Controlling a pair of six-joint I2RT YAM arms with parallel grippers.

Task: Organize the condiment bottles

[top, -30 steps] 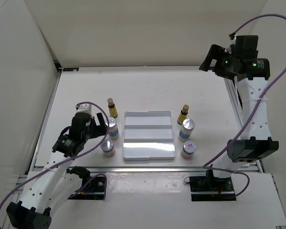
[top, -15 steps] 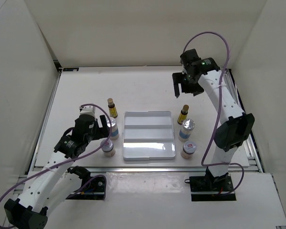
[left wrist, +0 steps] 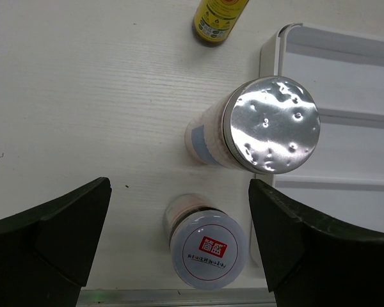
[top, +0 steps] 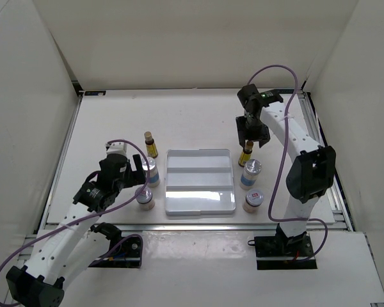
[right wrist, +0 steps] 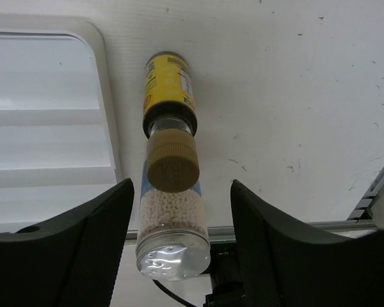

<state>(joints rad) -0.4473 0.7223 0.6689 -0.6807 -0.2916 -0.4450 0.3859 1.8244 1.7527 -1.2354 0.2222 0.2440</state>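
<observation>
The condiment bottles stand in two columns on either side of a white stepped tray. On the left are a slim amber bottle, a silver-capped blue-labelled bottle and a short pale jar. My left gripper hovers open over these; the jar sits between its fingers, untouched. On the right are another amber bottle, a blue-labelled bottle and a jar. My right gripper is open, its jaws on either side of the amber bottle's cap with gaps on both sides.
The tray's rim lies just right of the left column, and the tray lies left of the right column. White walls enclose the table on three sides. A metal rail runs along the right edge.
My right arm has swung down from high at the far right to just over the right amber bottle, and its jaws have narrowed. The left arm has barely moved.
</observation>
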